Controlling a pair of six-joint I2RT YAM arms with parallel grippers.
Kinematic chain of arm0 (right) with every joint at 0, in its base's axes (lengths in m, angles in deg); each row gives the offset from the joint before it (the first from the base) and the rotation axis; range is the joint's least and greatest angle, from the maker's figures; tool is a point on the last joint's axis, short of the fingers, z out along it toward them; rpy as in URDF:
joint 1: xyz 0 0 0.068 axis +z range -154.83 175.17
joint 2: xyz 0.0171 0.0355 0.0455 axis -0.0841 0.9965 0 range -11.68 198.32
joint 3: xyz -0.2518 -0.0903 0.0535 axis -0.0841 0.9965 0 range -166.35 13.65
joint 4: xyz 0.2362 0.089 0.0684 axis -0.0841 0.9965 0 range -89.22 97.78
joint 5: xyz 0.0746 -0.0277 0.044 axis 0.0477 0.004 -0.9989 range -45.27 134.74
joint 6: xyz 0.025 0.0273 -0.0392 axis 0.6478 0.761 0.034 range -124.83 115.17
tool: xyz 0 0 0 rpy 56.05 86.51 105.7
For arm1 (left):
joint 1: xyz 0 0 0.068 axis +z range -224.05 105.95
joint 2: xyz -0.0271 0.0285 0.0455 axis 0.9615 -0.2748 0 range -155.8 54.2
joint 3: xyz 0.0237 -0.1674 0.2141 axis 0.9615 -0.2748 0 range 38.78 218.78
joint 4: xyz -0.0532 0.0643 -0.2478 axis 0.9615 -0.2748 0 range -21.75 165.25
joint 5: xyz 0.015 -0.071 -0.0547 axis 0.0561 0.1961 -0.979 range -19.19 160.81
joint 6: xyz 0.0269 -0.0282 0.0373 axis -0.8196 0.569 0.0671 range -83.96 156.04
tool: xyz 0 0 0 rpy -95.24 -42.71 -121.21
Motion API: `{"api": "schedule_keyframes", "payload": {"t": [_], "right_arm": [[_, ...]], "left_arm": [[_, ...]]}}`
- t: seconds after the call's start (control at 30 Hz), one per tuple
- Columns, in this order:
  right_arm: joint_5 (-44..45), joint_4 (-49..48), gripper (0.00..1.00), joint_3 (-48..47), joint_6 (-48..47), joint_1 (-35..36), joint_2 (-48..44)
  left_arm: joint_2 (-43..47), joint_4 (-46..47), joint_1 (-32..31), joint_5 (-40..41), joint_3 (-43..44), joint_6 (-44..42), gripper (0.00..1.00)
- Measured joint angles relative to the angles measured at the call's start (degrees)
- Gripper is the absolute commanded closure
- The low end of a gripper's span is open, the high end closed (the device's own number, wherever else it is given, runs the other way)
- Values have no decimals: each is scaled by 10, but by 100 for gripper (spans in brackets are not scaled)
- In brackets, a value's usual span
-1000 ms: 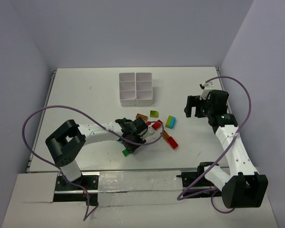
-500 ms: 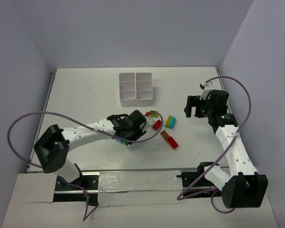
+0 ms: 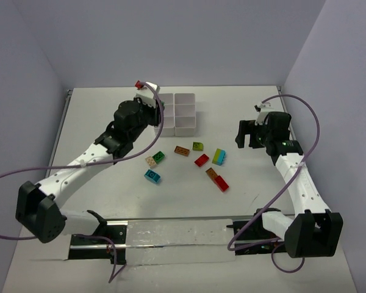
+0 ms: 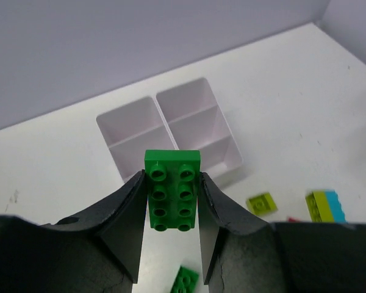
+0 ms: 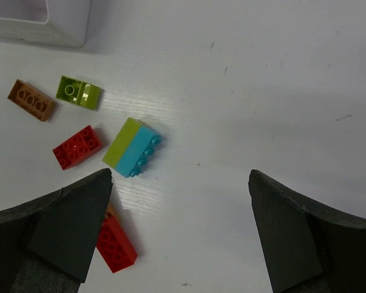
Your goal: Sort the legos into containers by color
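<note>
My left gripper (image 4: 172, 204) is shut on a green two-by-four brick (image 4: 172, 189) and holds it in the air, just short of the near left side of the white six-compartment tray (image 4: 222, 160). In the top view this gripper (image 3: 150, 113) is beside the tray (image 3: 175, 113), whose compartments look empty. On the table lie a small green brick (image 3: 159, 157), a tan one (image 3: 150, 161), a cyan one (image 3: 152, 176), an orange-brown one (image 3: 182, 151), a lime one (image 3: 197, 146), a red one (image 3: 201, 160), a lime-and-cyan one (image 3: 219, 156) and an orange-and-red one (image 3: 217, 179). My right gripper (image 5: 180, 226) is open and empty, above bare table right of the lime-and-cyan brick (image 5: 132, 147).
The bricks lie in a loose cluster in front of the tray. White walls close the table at the back and both sides. A purple cable loops off each arm. A metal rail (image 3: 177, 229) runs along the near edge.
My left arm has risen from the brick cluster and swung back and left to the tray with the green brick. The tan, cyan and small green bricks are uncovered. The right arm has barely moved.
</note>
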Motion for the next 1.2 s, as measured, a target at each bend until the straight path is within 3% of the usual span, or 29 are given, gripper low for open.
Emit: {"api": "schedule_keyframes", "payload": {"t": [0.23, 0.53, 1.07, 1.2], "right_arm": [[-2, 0, 0, -24, 3, 0, 32], [-2, 0, 0, -35, 8, 0, 59], [-1, 0, 0, -41, 9, 0, 66], [-1, 0, 0, -41, 9, 0, 66]], "left_arm": [[-148, 147, 58, 4, 37, 7, 100], [-287, 227, 81, -3, 123, 31, 100], [-396, 283, 95, 7, 146, 50, 97], [-412, 290, 96, 15, 152, 50, 90]]}}
